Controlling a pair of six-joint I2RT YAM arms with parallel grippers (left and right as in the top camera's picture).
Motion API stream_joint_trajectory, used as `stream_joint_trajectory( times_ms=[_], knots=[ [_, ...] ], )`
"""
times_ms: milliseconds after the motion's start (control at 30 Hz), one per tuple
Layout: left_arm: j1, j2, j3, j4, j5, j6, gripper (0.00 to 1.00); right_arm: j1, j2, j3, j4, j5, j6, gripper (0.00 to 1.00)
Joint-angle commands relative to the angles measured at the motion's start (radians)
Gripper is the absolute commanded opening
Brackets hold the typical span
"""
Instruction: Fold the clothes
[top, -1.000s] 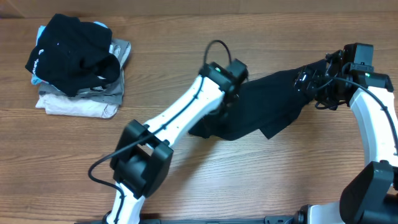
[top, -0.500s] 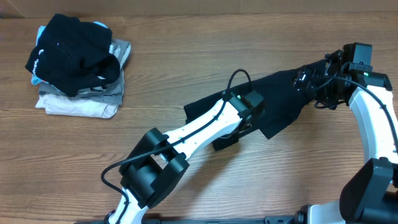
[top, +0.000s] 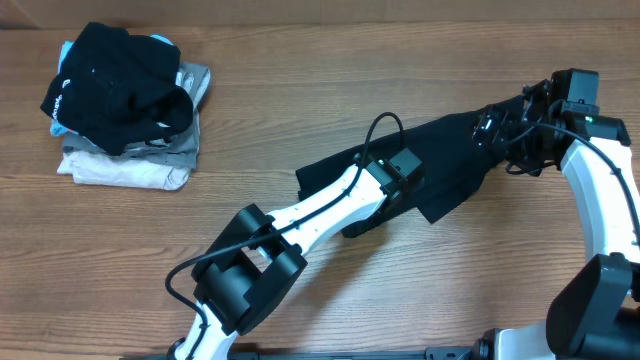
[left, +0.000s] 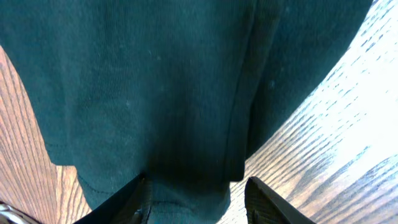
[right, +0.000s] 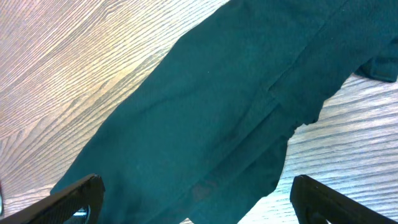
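Observation:
A dark teal garment (top: 450, 150) lies spread in a slanted band on the wooden table, right of centre. My left gripper (top: 385, 205) hangs over the garment's lower edge. In the left wrist view the garment (left: 155, 93) fills much of the frame. A hem of it lies between my left gripper's (left: 196, 202) parted fingers, and the right finger stands clear of the cloth. My right gripper (top: 510, 140) is over the garment's far right end. In the right wrist view its fingers (right: 199, 199) are wide open above the cloth (right: 236, 106).
A stack of folded clothes (top: 125, 105) with a black item on top sits at the table's far left. Bare wood (top: 480, 270) lies in front of the garment. My left arm crosses the table's middle.
My left gripper moved from the garment's upper middle down and right to its lower edge, and the garment's left part shifted with it. In the last half second almost nothing moved. The right arm stayed still.

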Motion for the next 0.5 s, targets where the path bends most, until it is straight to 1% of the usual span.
stream_joint_trajectory(
  times_ms=[0,100,200,233,467],
  knots=[
    [-0.006,-0.016,-0.004,0.008,-0.017,0.004,0.49,0.0,0.003,-0.002,0.007,-0.001,-0.003,1.0],
    [-0.006,-0.016,-0.004,0.008,-0.017,0.004,0.39,0.0,0.003,-0.002,0.006,-0.001,-0.003,1.0],
    [-0.005,-0.016,-0.004,0.009,-0.025,-0.012,0.32,0.0,0.003,-0.002,0.007,0.0,-0.003,1.0],
    [-0.005,-0.016,-0.004,0.008,-0.025,-0.013,0.3,0.0,0.003,-0.002,0.007,0.0,-0.003,1.0],
    [-0.005,-0.016,-0.002,0.008,-0.026,-0.015,0.31,0.0,0.003,-0.002,0.01,-0.001,-0.003,1.0]
  ],
)
